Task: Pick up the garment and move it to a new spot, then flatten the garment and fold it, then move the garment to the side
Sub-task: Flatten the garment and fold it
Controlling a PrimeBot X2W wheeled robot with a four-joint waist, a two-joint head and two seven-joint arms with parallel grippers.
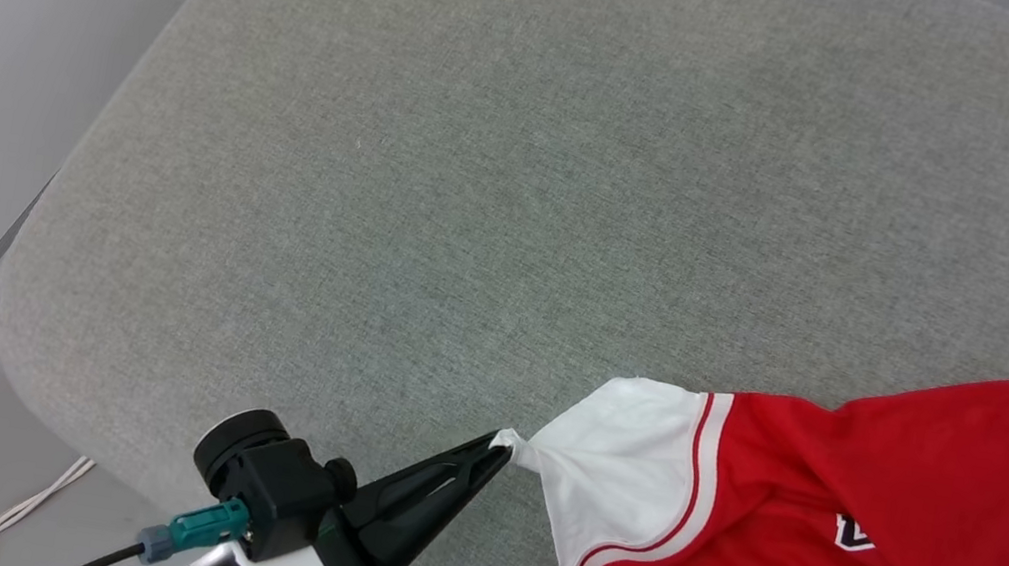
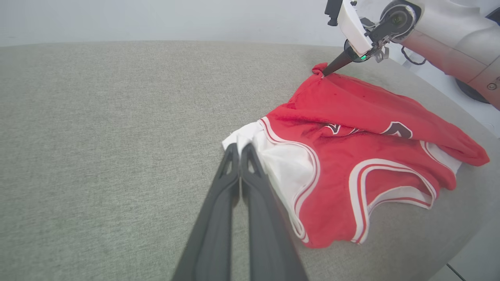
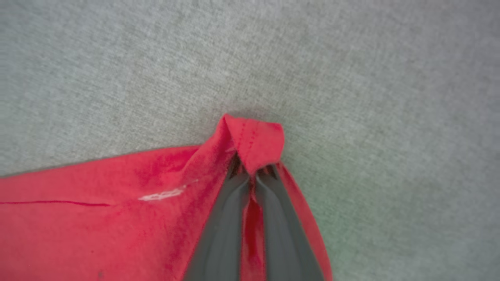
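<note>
2 hands (image 1: 499, 446) (image 3: 252, 173) low, tips on garment (image 1: 838, 478)

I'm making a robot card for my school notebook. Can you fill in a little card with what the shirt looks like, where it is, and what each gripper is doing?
shirt: garment, red with striped trim, crumpled
place: lying on the grey cushion
left: left gripper shut, pinching the tip of the white sleeve
right: right gripper shut, pinching a red hem corner
lettering: black and white, partly hidden in folds
</note>
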